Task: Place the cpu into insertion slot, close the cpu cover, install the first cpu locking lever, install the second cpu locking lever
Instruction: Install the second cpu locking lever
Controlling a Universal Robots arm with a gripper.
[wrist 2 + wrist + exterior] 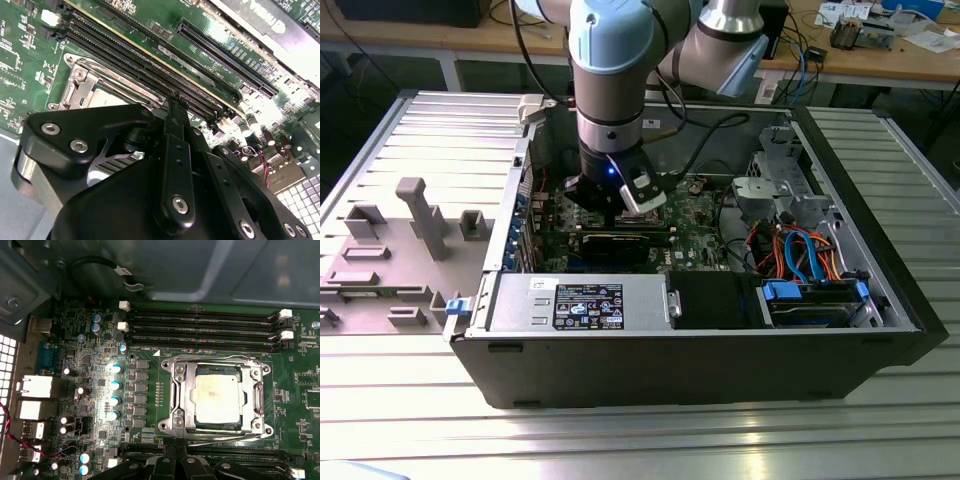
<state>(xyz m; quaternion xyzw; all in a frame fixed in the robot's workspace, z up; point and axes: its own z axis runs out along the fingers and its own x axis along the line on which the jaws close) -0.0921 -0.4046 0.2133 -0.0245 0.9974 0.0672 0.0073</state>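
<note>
Second wrist view first, and the gripper [176,107] shows its two slim black fingers [178,117] pressed together into one narrow blade; nothing is caught between them, so it reads as closed and empty; the tip sits low over the motherboard [30,60], just beside the memory slots [150,70] and near the edge of the socket's metal frame. In the first wrist view the cpu cover [218,400] lies flat over the socket, its window framing the cpu [216,399]; the chip's pale metal face sits square and level in the insertion slot, so placing looks done and the cover looks down; the fingertips [175,447] sit right at the near edge of that frame, close to touching, though I cannot tell if they make contact. Along the frame's sides run thin metal bars; whether either locking lever is latched I cannot tell. In the exterior view the arm [610,110] plunges straight down into the open computer case [880,270], wrist hovering over the board's middle. My read: we are at the first locking lever; that calls for a closed tip pressing a thin springy wire down and sideways under its hook, steady and without slipping onto the board.
</note>
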